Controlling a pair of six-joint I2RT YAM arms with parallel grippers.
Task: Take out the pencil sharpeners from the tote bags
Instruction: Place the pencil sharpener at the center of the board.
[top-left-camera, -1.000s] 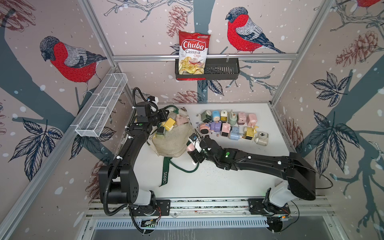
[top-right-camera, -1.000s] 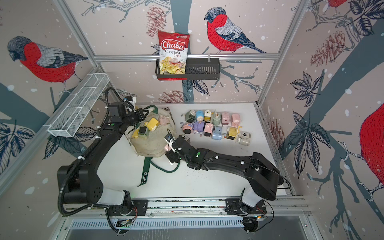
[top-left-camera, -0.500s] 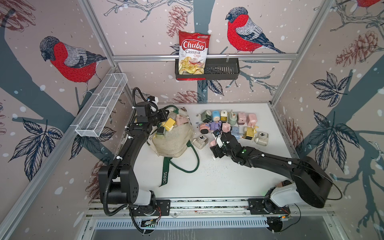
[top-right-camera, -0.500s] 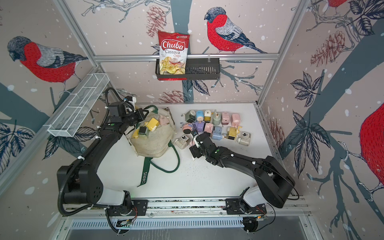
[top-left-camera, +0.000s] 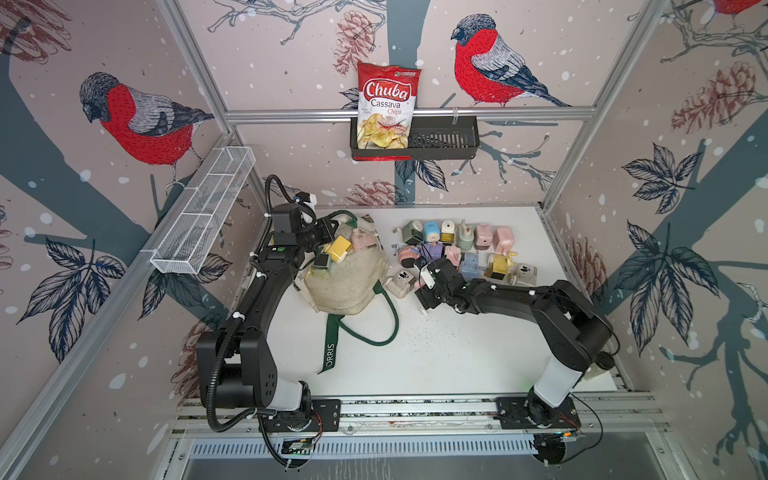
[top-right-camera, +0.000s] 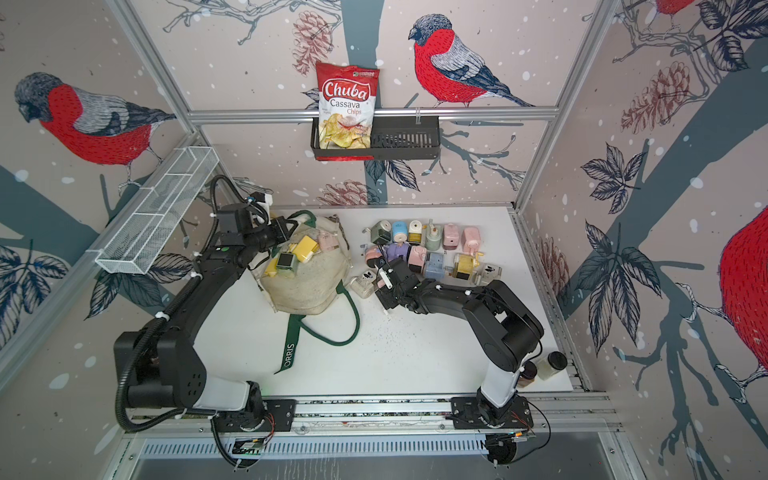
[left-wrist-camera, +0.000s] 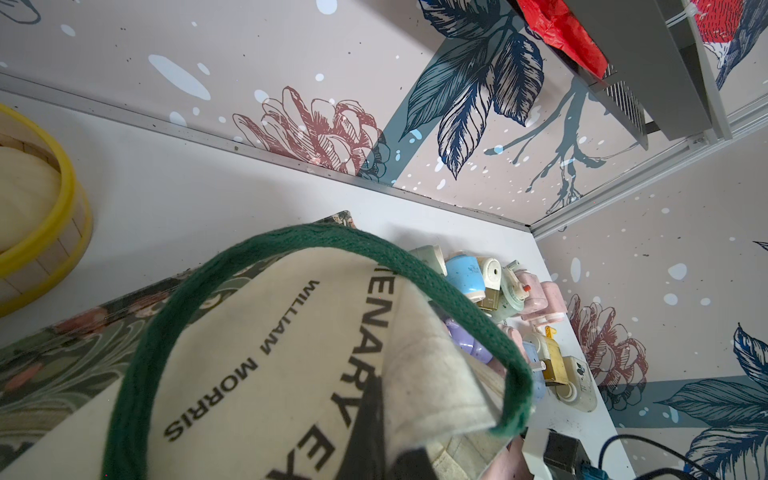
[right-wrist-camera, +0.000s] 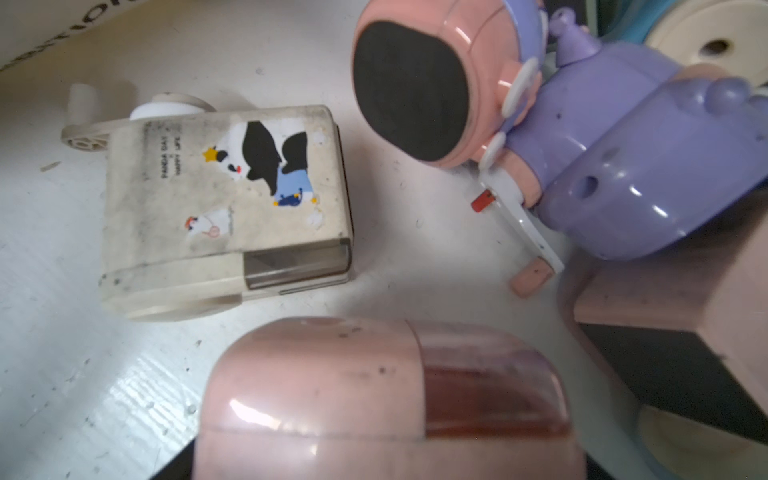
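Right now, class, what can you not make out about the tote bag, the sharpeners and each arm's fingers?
1. Tote bag: in both top views, the canvas hides any sharpeners lying deeper.
2. Left gripper: its fingers are mostly covered by canvas in the top and left wrist views.
3. Pink sharpener: in the right wrist view it is blurred and cut by the bottom edge, and it hides the right gripper fingers.

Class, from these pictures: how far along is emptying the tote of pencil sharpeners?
Done: about a dozen sharpeners lie in rows beside the tote bag. In hand: the right gripper holds a pink sharpener beside them; the left gripper pinches the bag's mouth. Left: at least three, including a yellow sharpener, sit in the opening.
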